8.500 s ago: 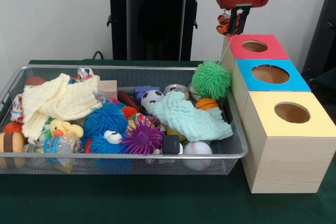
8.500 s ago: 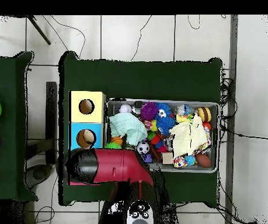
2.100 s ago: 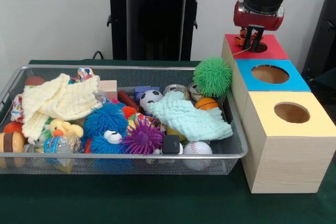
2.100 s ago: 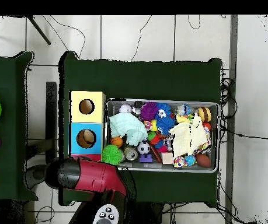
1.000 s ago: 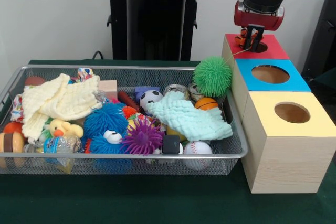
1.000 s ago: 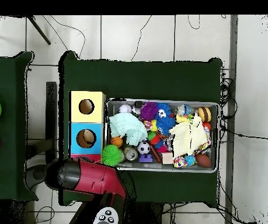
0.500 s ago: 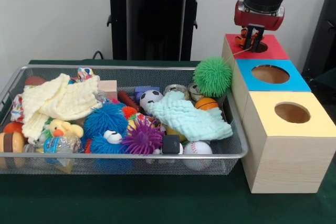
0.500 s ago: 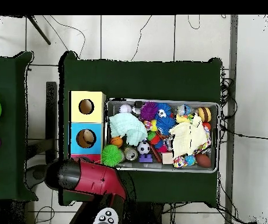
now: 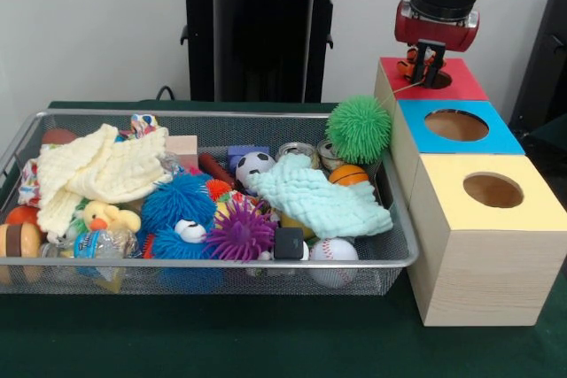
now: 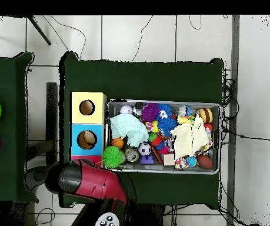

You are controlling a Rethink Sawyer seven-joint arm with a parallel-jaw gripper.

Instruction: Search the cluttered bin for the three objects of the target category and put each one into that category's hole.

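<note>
The fingers (image 9: 428, 57) are seen closed on a small orange toy (image 9: 409, 65) directly over the red box's hole (image 9: 434, 80); release is judged outstanding, with further searching of the bin (image 9: 221, 263).

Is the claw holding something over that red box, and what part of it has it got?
Yes. The claw hangs at the red box's hole with something orange held between its tips, too small to see which part.

1. You see the red-topped box (image 9: 431, 79) at the far end of the row, beside the wire bin (image 9: 204, 258); its round hole faces up.
2. A small orange toy (image 9: 416, 69) hangs from the claw at the hole, partly hidden; its kind is unclear.
</note>
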